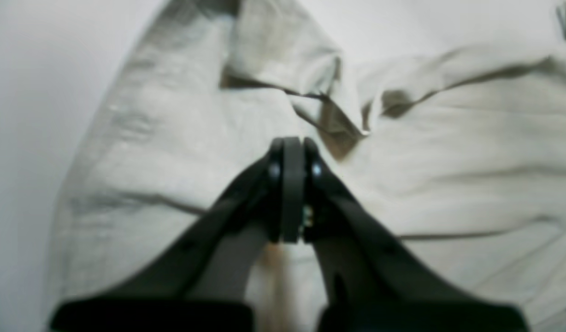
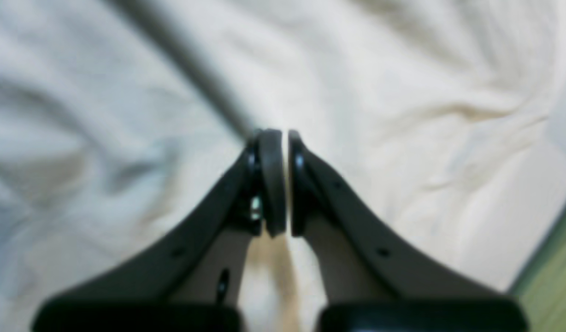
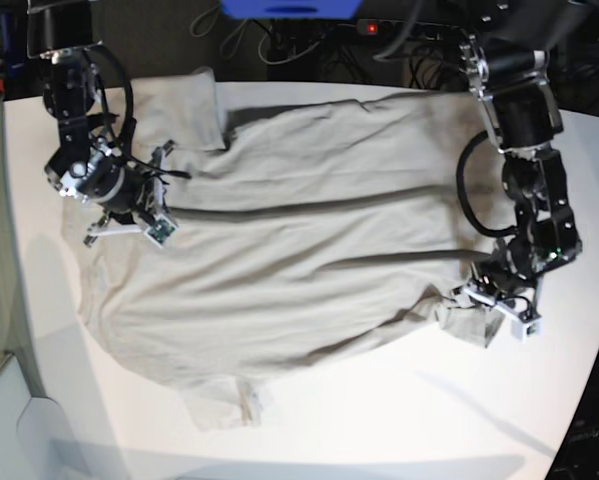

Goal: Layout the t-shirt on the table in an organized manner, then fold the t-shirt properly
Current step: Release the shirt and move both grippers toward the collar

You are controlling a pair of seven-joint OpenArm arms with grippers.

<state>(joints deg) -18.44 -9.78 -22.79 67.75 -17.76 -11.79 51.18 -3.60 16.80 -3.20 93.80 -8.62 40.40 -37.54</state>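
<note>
Step in hand: layout, not yet folding. The wrinkled light grey-beige cotton t-shirt (image 3: 299, 230) lies spread across the middle of the smooth white tabletop (image 3: 399, 420), mostly opened out but untidy: long creases run across the body from 9 to 3 o'clock, one sleeve is turned up toward 11 o'clock, and a bunched corner sits at about 4 o'clock.

My left gripper (image 1: 292, 147) is over that bunched part, near the shirt's 4 o'clock edge in the base view. Its jaws are pressed together; in the left wrist view I see creased cloth and a dark fold just beyond the tips, but I cannot tell whether any fabric is caught between them.

My right gripper (image 2: 278, 138) is at the 9 o'clock side of the shirt. Jaws are all but together, only a thin slit between the pads. The right wrist view is blurred; cloth fills the frame beneath, and a pinch on it cannot be confirmed.

Judgement: both grippers sit at opposite ends of the garment, which suits a stretch to flatten it.

Next move calls for:
- a sure pinch on fabric at each end, single layer if possible
- pulling apart toward 9 and 3 o'clock to draw out the long creases
- then unrolling the 4 o'clock bunch and the 11 o'clock sleeve before any fold

Risk: dragging the whole shirt instead of tensioning it
</note>
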